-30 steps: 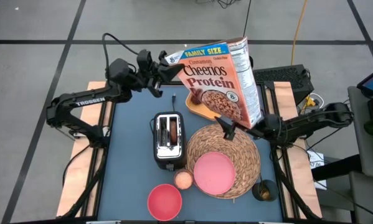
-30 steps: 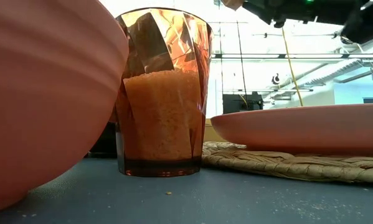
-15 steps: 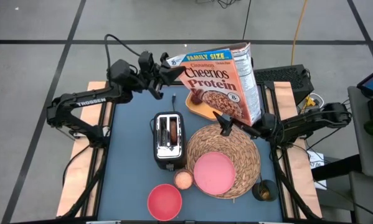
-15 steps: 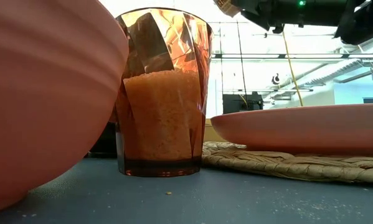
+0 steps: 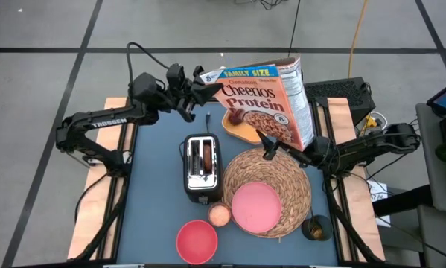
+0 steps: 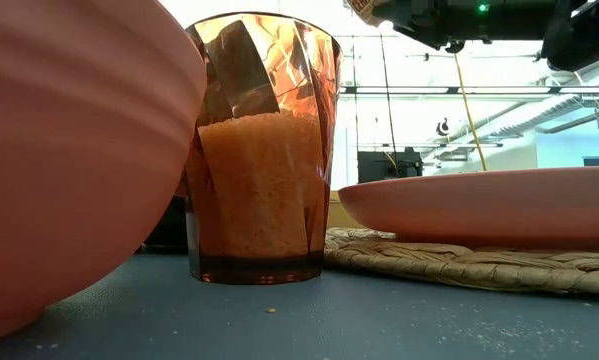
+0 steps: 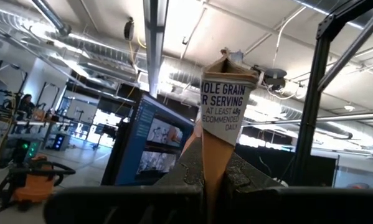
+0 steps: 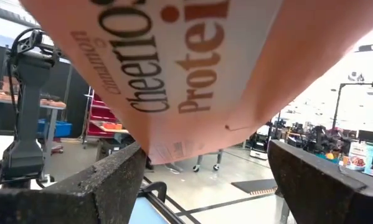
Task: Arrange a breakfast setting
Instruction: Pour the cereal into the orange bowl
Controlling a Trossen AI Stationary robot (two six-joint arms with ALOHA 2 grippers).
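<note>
A Cheerios box [image 5: 266,100] hangs tilted above the table's far middle. My left gripper [image 5: 195,88] is shut on its upper left corner. My right gripper [image 5: 268,147] stands open under the box's lower left corner [image 8: 152,146], a finger on either side. A pink plate [image 5: 254,207] lies on the round straw placemat [image 5: 282,167]. The pink bowl [image 5: 196,240] rests on the table near the front edge. Brown bread [image 5: 202,158] sticks out of the toaster [image 5: 202,170]. A small dark-red fruit [image 5: 236,115] lies on a yellow plate [image 5: 237,132]. My left gripper pinches the box's top flap [image 7: 215,158] between its two fingers, at the box's upper left corner. The fingers come from the table's left, slanting upward. The box is lifted clear of the table and hangs tilted. I cannot tell whether my right gripper touches the box.
A glass of orange grains [image 5: 220,215] stands between bowl and placemat, close to both [image 6: 264,150]. A dark cup [image 5: 316,228] sits at the front right. A black keyboard [image 5: 334,91] lies behind the box.
My right gripper has turned a little at the wrist under the box's lower corner, staying open. The box's top has tipped slightly; my left gripper keeps its hold in place.
</note>
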